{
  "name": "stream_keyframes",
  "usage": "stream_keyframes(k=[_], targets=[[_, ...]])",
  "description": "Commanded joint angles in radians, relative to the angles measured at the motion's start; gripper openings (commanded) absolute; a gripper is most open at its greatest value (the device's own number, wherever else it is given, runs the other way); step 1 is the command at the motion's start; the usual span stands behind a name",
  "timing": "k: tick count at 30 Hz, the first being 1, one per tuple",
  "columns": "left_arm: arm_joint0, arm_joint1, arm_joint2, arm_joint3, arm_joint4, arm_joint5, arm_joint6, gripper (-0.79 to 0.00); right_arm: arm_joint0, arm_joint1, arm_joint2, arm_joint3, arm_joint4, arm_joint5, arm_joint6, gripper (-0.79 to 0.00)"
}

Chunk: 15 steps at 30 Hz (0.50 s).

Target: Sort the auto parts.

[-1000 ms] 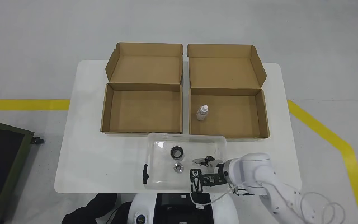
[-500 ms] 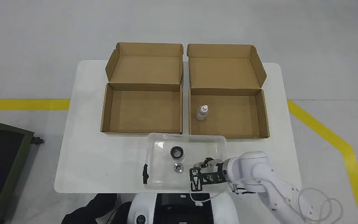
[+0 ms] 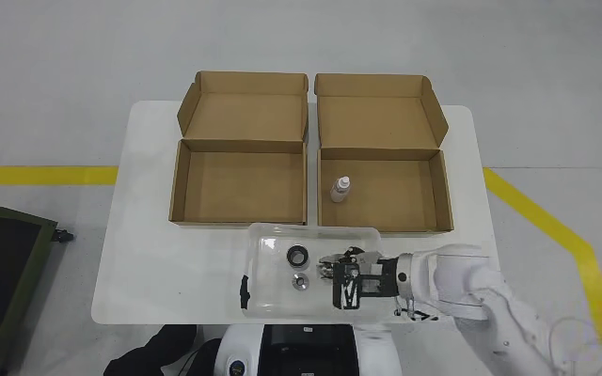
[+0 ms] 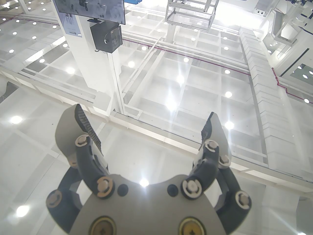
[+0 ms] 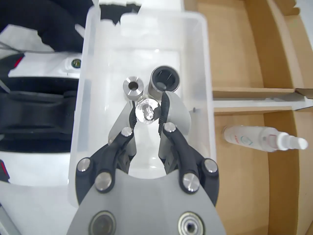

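Jaws of the right gripper (image 5: pixel 148 103) pinch a small shiny flanged part (image 5: pixel 146 112) from both sides, over the floor of the clear bin (image 5: pixel 207 74); whether the part clears that floor I cannot tell. Just beyond the fingertips, in the middle of the bin, stand a silver bushing (image 5: pixel 132 88) and a black sleeve (image 5: pixel 164 79), close together, the sleeve toward the bin's back wall. The bin sits at the middle of the front edge of the bench (image 3: pixel 141 235). Behind it, two open cardboard boxes lie side by side, the left box (image 3: pixel 238 183) and the right box (image 3: pixel 381 188); a white spray bottle (image 3: pixel 340 188) is near the right box's front left corner. The left gripper (image 4: pixel 144 112) points up at the ceiling, jaws spread wide with nothing between them.
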Motion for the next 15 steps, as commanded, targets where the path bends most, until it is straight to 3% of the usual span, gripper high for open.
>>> stream_keyframes(k=[1, 8, 15], targets=[[0.0, 0.0, 0.0, 0.0, 0.0, 0.0, 0.0, 0.0, -0.004, 0.002, 0.037, -0.015, 0.02, 0.025, -0.041, -0.785], [0.0, 0.0, 0.0, 0.0, 0.0, 0.0, 0.0, 0.0, -0.013, 0.0, 0.115, -0.027, 0.1, 0.107, -0.259, -0.785], [0.0, 0.0, 0.0, 0.0, 0.0, 0.0, 0.0, 0.0, 0.026, -0.013, 0.117, -0.031, 0.107, 0.195, -0.438, -0.785]])
